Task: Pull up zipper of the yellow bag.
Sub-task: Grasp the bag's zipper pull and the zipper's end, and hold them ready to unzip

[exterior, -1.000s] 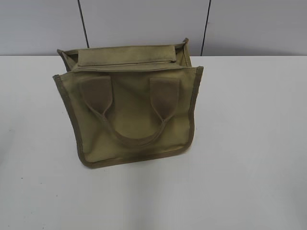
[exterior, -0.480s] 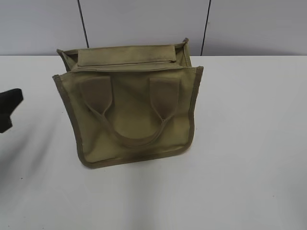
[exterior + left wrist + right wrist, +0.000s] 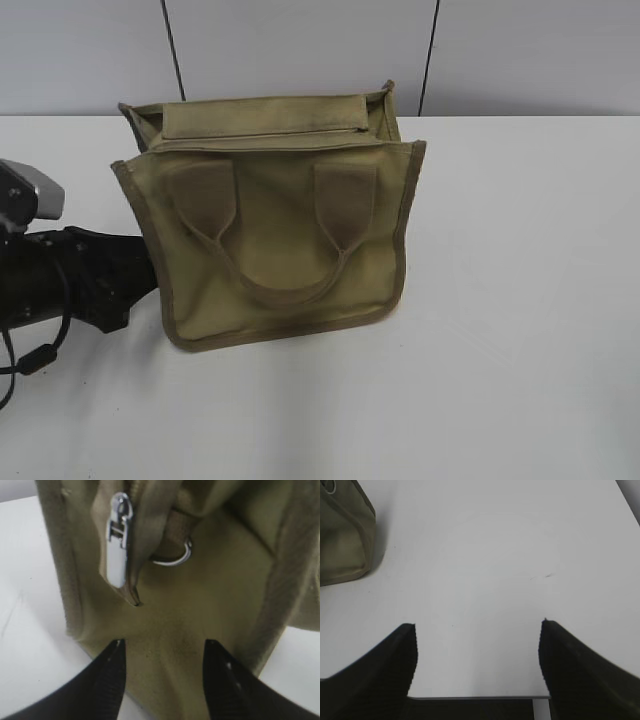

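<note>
The yellow bag (image 3: 270,230) stands upright at the middle of the white table, handles hanging on its front. The zipper (image 3: 260,133) runs along its top. My left gripper (image 3: 140,272) is at the bag's left side, low down. In the left wrist view the left gripper (image 3: 164,647) is open and empty, its fingertips (image 3: 116,652) close against the bag's end fabric (image 3: 200,605). The silvery zipper pull (image 3: 119,540) hangs above and left of the jaws, apart from them. My right gripper (image 3: 477,625) is open and empty over bare table, right of the bag's corner (image 3: 342,545).
A metal ring (image 3: 175,560) sits on the bag's end, right of the pull. The left arm (image 3: 60,280) lies low over the table's left part. The table's near edge (image 3: 480,697) is just under the right gripper. A grey panelled wall (image 3: 300,50) stands behind.
My left arm has come in from the left edge and moved right until its gripper reaches the bag's left side. The bag has stayed in place.
</note>
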Available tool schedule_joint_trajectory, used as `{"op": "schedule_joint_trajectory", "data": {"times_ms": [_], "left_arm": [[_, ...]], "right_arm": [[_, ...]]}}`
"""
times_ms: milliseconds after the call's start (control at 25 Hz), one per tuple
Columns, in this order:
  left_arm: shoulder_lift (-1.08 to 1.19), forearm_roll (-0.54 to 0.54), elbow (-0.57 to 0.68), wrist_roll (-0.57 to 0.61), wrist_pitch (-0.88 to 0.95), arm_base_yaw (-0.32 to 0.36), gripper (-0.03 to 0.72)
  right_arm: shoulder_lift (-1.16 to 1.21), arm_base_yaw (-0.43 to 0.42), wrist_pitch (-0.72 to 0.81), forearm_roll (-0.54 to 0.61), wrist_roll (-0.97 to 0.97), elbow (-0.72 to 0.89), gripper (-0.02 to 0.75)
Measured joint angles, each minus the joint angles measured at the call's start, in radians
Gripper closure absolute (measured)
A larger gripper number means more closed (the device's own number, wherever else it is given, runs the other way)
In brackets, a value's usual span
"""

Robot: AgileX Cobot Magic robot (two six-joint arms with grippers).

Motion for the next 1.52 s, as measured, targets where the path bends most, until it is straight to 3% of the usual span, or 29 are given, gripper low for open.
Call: {"op": "schedule_joint_trajectory", "data": {"times_ms": [320,440,720,1360,1520], "left_arm": [[0.204,0.023,-0.116,-0.008,-0.187,0.000,0.314],[0.265,-0.014,-0.136,-0.002,-0.242,0.000,0.331],[0.305,-0.083,-0.158,0.012,-0.250,0.000,0.415],[0.276,-0.035,-0.176,0.013,-0.253,0.000,0.421],[0.276,-0.040,-0.176,0.013,-0.255,0.000,0.509]], "right_arm": [[0.000,0.000,0.000,0.000,0.000,0.000,0.160],[0.000,0.000,0.000,0.000,0.000,0.000,0.160],[0.000,0.000,0.000,0.000,0.000,0.000,0.160],[0.000,0.000,0.000,0.000,0.000,0.000,0.160],[0.000,0.000,0.000,0.000,0.000,0.000,0.160]]}}
